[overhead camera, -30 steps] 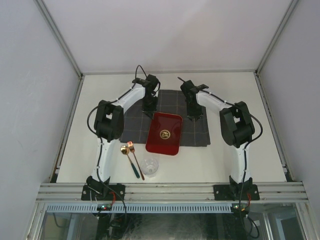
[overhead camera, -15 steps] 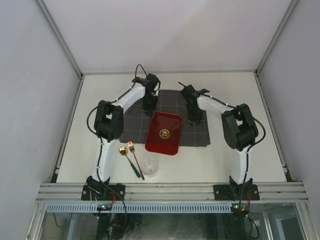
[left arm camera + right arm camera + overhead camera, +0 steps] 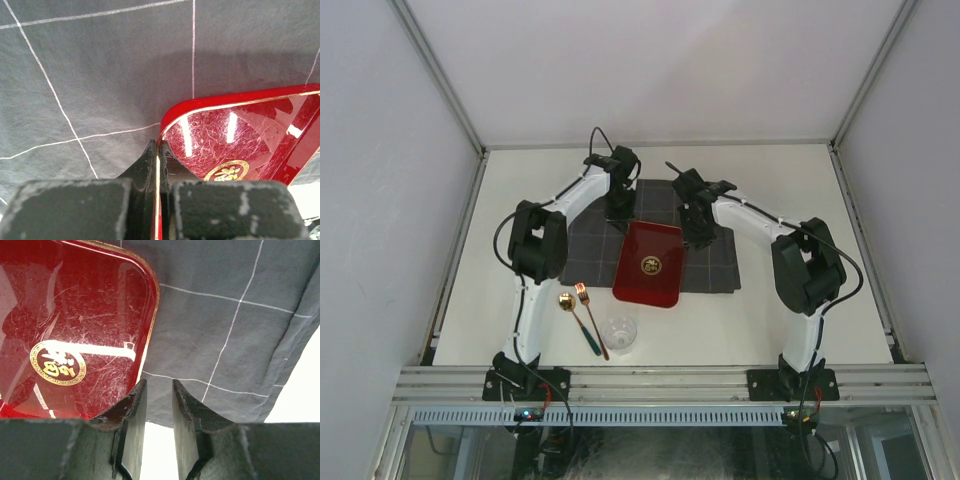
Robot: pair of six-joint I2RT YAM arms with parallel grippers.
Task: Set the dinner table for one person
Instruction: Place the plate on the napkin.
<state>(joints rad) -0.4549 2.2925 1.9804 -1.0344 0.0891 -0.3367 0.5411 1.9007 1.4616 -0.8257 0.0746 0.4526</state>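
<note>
The left end effector (image 3: 158, 150) is clamped on the red tray (image 3: 235, 140) at its far-left rim. The tray lies on the checked cloth (image 3: 715, 262) in the middle of the desk (image 3: 800, 320). The right end effector (image 3: 159, 395), just right of the tray, is slightly parted and empty. The fork (image 3: 592, 320), spoon (image 3: 580, 325) and glass (image 3: 620, 332) sit front-left of the tray, so most of the setting looks undone.

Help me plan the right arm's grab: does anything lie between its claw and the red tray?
Nothing visible does. The right claw hangs open right beside the tray's edge, with only grey cloth under the gap. The left claw pinches the rim on the other side, out of the way.
</note>
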